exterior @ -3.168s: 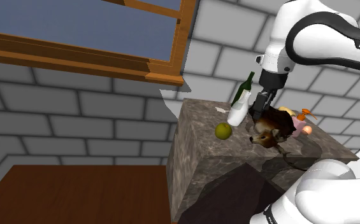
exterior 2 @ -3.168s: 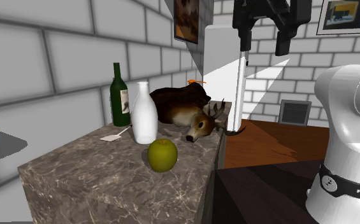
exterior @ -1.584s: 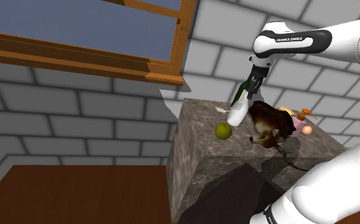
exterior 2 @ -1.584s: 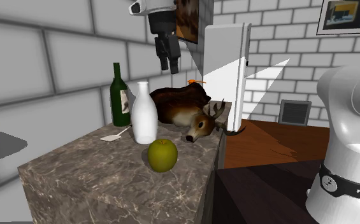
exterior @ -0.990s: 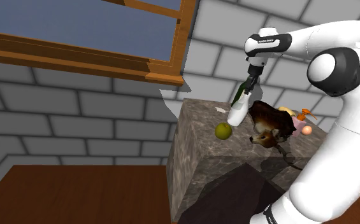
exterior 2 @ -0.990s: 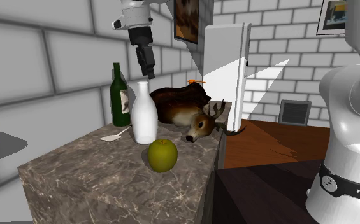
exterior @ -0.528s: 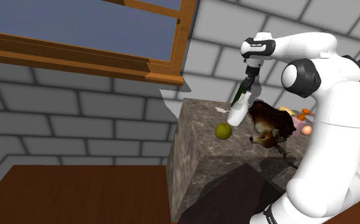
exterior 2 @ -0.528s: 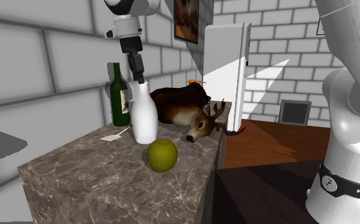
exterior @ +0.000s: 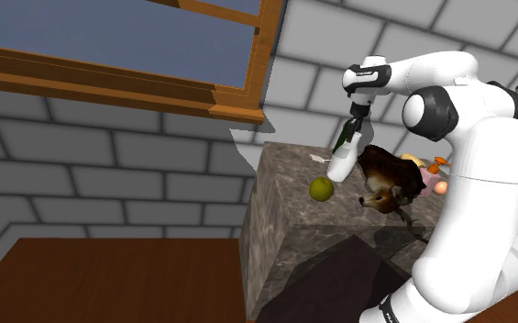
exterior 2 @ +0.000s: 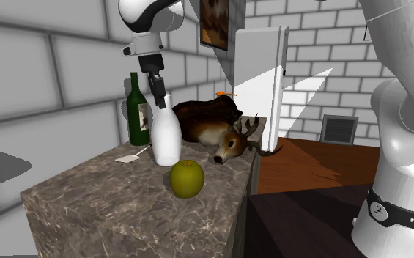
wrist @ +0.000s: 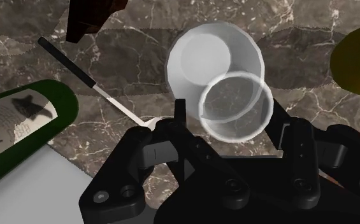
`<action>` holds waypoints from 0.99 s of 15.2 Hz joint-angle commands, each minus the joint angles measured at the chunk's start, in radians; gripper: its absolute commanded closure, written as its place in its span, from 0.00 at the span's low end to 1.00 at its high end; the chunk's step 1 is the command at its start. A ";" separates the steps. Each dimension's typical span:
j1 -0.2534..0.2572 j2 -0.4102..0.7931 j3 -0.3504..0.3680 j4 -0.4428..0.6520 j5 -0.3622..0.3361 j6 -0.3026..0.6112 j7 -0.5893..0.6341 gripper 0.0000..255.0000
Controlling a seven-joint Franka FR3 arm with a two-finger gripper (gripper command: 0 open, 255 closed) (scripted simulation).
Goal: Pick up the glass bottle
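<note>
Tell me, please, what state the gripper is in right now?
Gripper: open, straddling the neck of the white bottle, not clasping it.

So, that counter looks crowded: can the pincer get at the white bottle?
Likely yes: the pincer hangs open over the white bottle, a finger each side of its mouth; the green bottle stands aside.

glass bottle on counter, wine bottle behind, fruit before

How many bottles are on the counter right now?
2. A white bottle stands between the fingers of the end effector; a dark green bottle stands beside it, nearer the wall. The deer figure may hide others.
</note>
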 commanded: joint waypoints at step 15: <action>-0.005 -0.006 -0.003 0.071 -0.003 -0.076 -0.004 1.00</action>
